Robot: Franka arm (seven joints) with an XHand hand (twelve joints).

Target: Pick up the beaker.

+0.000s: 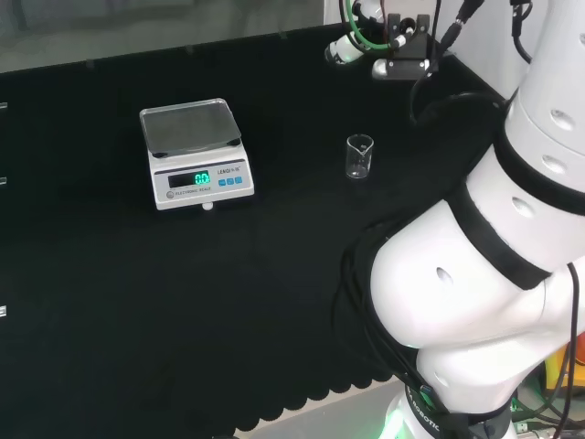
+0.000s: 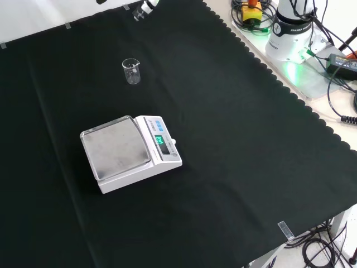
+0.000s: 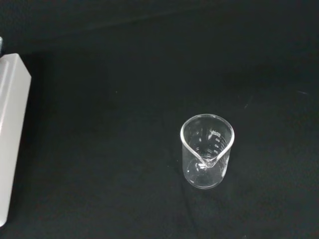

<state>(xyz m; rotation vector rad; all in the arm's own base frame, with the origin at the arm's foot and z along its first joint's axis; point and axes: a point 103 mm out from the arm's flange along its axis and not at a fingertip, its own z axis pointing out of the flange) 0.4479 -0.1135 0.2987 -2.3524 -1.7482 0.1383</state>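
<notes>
1. Beaker small, clear glass, upright on the black cloth, looks empty; nothing touches it.
2. Head view: beaker stands right of the scale, well apart from it, and left of the big white arm links.
3. Front view: beaker sits straight beyond the scale, toward the top of the cloth.
4. Wrist view: beaker seen from above, spout on the rim, printed scale marks on the wall; white edge of the scale at the side, apart from it.
5. Scale: white body, steel pan on top, lit green display, blue buttons; pan bare.
6. Hand: a small white and black part at the far edge of the cloth in head view, beyond the beaker, well apart from it. In front view a bit of it shows at the top edge.
7. Hand state: cannot tell whether its fingers are spread or closed; too little of it visible.
</notes>
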